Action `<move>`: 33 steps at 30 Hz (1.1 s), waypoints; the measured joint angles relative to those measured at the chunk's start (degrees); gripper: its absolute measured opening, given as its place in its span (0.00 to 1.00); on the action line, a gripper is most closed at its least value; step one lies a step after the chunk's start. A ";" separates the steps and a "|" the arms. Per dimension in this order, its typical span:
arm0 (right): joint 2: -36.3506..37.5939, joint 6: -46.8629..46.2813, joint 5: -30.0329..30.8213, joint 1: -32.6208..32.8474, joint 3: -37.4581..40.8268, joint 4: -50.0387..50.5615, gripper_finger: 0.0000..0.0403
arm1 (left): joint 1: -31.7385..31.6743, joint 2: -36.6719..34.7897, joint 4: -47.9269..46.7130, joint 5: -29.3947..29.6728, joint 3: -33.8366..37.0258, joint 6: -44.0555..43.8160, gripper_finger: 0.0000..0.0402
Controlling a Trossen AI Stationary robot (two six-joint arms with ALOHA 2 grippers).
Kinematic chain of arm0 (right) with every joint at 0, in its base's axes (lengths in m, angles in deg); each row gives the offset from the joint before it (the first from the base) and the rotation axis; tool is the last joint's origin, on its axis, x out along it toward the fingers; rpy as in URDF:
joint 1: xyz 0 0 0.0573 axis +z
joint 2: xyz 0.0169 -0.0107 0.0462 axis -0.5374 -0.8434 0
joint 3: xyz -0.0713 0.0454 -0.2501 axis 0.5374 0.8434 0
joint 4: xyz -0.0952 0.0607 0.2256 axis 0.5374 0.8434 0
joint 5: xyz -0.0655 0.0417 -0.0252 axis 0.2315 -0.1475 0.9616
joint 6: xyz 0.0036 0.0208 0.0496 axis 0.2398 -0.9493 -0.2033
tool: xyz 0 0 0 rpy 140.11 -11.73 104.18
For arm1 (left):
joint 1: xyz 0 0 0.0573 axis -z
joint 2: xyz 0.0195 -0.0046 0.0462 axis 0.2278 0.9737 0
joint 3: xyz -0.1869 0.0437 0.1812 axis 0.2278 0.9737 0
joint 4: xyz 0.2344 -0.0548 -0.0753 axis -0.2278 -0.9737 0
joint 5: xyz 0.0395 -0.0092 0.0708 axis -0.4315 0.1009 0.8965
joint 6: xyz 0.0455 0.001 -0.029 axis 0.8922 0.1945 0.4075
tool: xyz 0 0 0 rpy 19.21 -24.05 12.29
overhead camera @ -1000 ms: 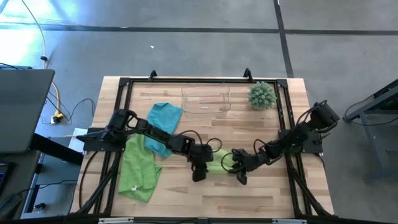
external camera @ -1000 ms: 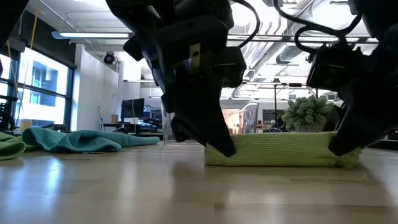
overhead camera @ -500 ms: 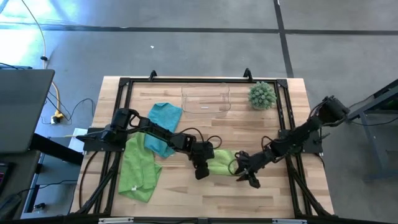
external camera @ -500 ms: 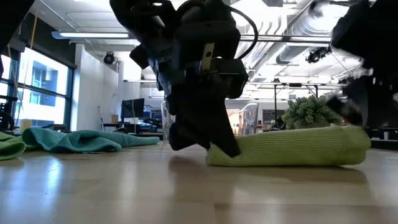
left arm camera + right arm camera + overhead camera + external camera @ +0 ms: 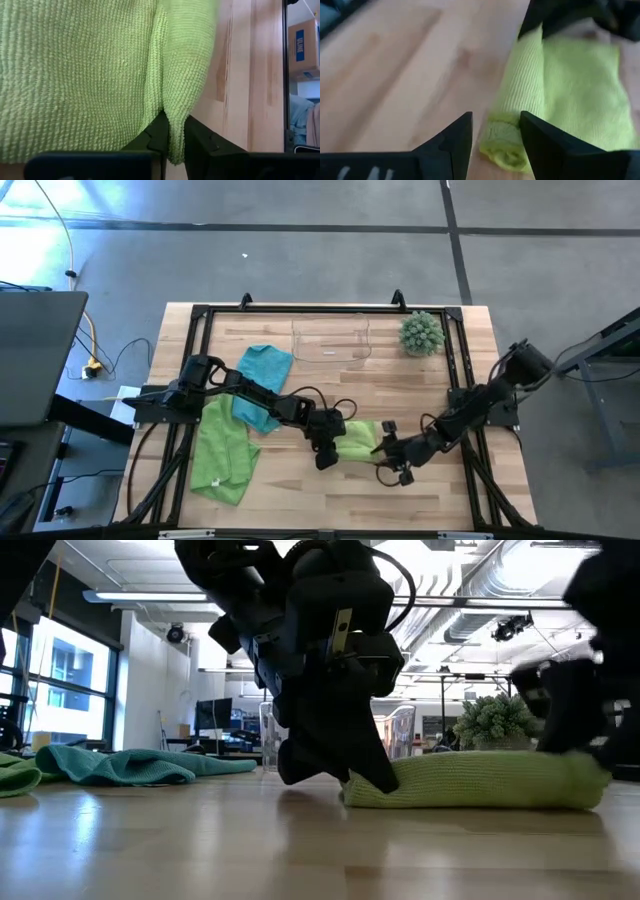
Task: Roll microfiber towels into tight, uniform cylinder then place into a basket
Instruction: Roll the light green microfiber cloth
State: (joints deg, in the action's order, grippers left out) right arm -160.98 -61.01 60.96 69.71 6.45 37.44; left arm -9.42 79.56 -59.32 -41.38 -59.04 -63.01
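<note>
A lime green microfiber towel (image 5: pixel 358 438), partly rolled, lies on the table's near middle. My left gripper (image 5: pixel 327 452) is shut on its left end (image 5: pixel 360 785). My right gripper (image 5: pixel 395 466) stands open at the roll's right end (image 5: pixel 502 142), which lies between its fingers. A teal towel (image 5: pixel 262 385) and a second lime towel (image 5: pixel 222 450) lie crumpled on the left. The clear basket (image 5: pixel 332 340) stands at the far middle. My left gripper pinches a narrow fold of the lime towel (image 5: pixel 172 125) between its two fingers (image 5: pixel 155 137), at the roll's left end. It comes slanting down from the table's left. The towel rests on the table. Whether my right gripper touches the roll's end, I cannot tell.
A spiky green plant ball (image 5: pixel 421 333) sits at the far right beside the basket. A black frame (image 5: pixel 200 315) runs round the tabletop. Bare wood lies along the near edge (image 5: pixel 330 495).
My right gripper has opened and let go of the towel's right end, rolled its wrist and risen a little. The towel, flat-sided a second ago, now shows a rounded roll. My left gripper has sunk slightly, still shut on the left end.
</note>
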 joint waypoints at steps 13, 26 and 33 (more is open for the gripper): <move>-4.26 -0.89 9.44 -0.65 -0.04 0.79 0.39 | 0.00 0.00 0.12 0.34 0.02 -0.04 0.09; -7.24 -22.38 5.11 -2.99 -0.37 2.11 0.09 | -0.03 -4.31 -3.71 3.20 0.37 9.17 0.24; -7.18 -28.90 -4.84 -4.43 -0.42 0.11 0.05 | 1.32 -9.89 -15.87 16.56 0.31 19.00 0.28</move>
State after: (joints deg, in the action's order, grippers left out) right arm -168.16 -89.90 56.12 65.28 6.04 37.55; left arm -8.09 69.67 -75.19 -24.82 -58.73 -44.01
